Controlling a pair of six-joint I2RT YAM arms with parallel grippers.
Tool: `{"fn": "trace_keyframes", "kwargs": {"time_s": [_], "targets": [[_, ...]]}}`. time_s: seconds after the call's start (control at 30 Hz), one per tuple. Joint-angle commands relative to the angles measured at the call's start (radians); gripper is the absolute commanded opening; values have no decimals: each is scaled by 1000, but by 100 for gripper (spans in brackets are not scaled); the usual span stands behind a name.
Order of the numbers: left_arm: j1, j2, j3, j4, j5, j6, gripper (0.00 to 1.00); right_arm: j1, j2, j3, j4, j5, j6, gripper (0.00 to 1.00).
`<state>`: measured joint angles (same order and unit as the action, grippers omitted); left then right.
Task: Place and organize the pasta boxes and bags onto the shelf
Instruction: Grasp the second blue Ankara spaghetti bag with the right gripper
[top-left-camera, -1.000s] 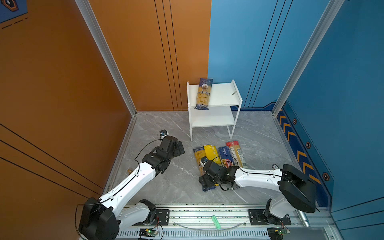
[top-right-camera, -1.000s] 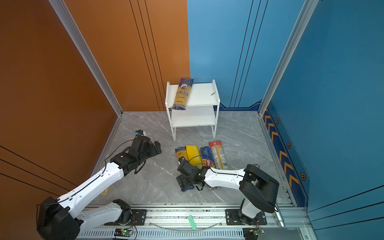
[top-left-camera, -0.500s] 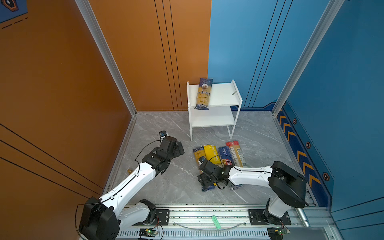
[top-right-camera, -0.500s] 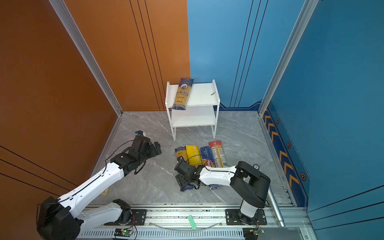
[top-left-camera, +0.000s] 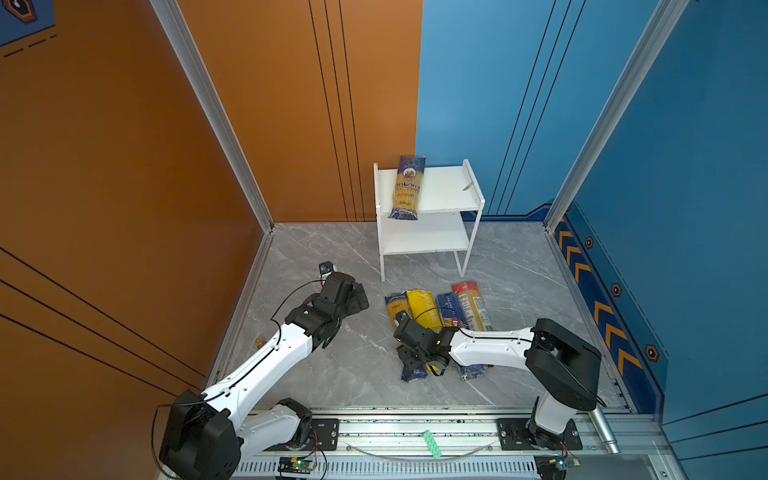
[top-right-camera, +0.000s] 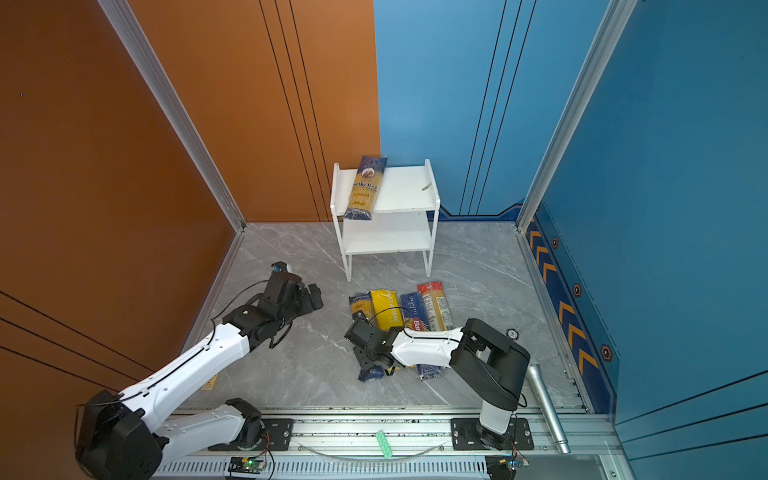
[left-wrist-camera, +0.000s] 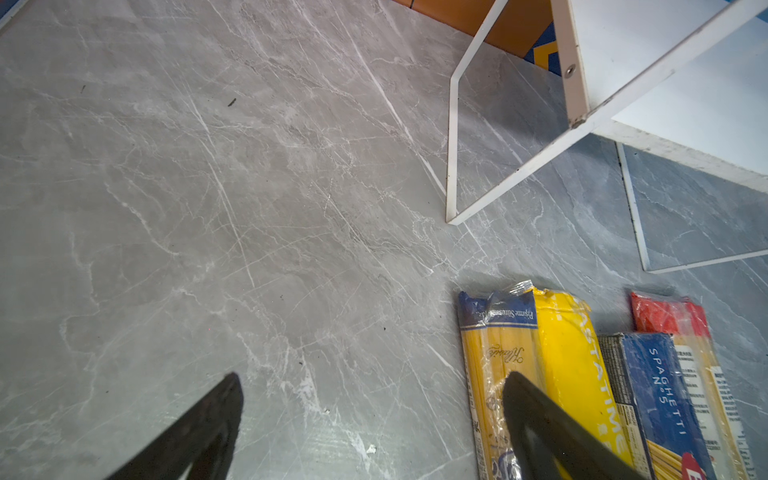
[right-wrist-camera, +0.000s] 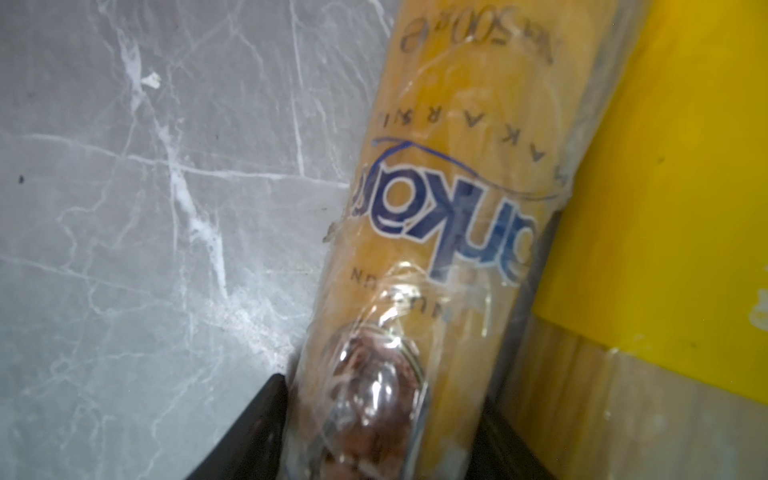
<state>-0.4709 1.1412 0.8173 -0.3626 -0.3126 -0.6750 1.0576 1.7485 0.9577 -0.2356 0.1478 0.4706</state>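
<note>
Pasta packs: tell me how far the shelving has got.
Done: first ankara pack lies on the shelf, top board. In hand: right pincer grips the second ankara pack on the floor. To do: yellow pack, Barilla pack, red-ended pack. The left pincer hangs open, empty.

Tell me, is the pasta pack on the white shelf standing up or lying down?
Lying down. The ankara pack rests flat on the shelf's top board, its near end poking over the front edge.
</note>
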Motion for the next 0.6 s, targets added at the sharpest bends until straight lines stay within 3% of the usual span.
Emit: {"fn": "trace_keyframes", "kwargs": {"time_s": [0.0,0.57], "targets": [[9,6,5,-10,11,-6,98,-9,36,19,-57,6,-4,48],[14,21,-2,-5,24,-9,98,-53,-10,29,-53,-72,14,22]]}}
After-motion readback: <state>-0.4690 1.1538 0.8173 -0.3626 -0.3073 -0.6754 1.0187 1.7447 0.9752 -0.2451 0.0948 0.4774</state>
